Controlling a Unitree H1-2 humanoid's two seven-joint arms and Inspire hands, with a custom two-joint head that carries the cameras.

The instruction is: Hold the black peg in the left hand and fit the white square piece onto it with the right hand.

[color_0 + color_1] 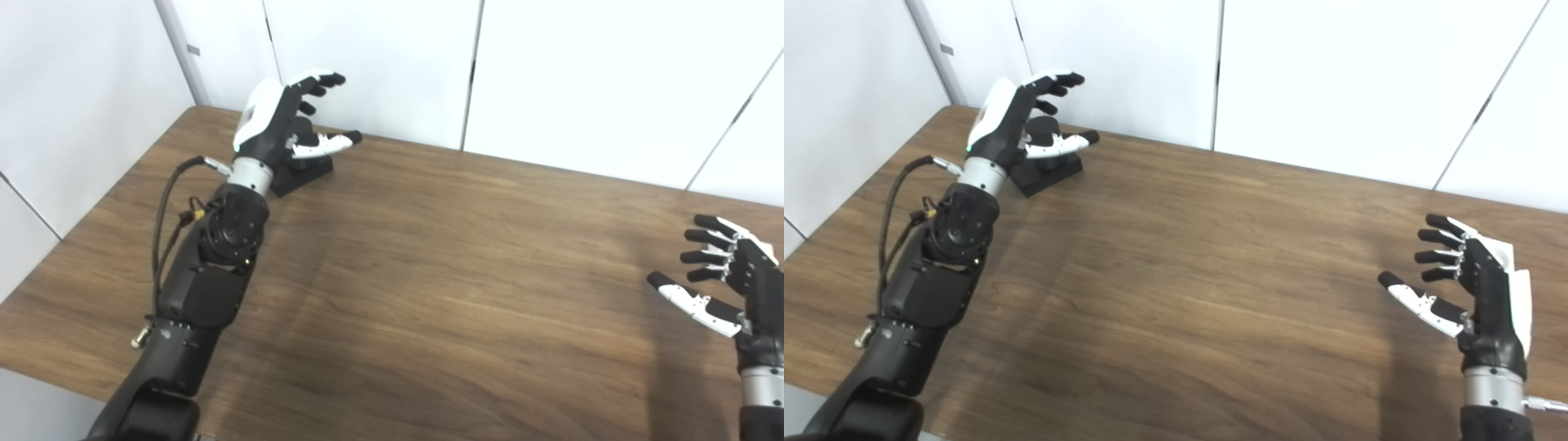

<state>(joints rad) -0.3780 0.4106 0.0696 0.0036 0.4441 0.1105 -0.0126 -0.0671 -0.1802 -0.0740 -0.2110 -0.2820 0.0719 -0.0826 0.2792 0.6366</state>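
A black peg (1042,135) stands upright on its black square base (1053,174) at the far left of the wooden table (1176,275). My left hand (1020,119) reaches around it from the left, fingers spread above the peg's top and thumb stretched in front; it is open and I see no grip. My right hand (1470,285) hovers open over the table's right side, palm facing left, holding nothing. The white square piece shows partly behind my right hand.
White wall panels (551,79) stand close behind the table's far edge. The table's left edge runs diagonally past my left forearm (208,282), which has a cable loop (165,202) beside it.
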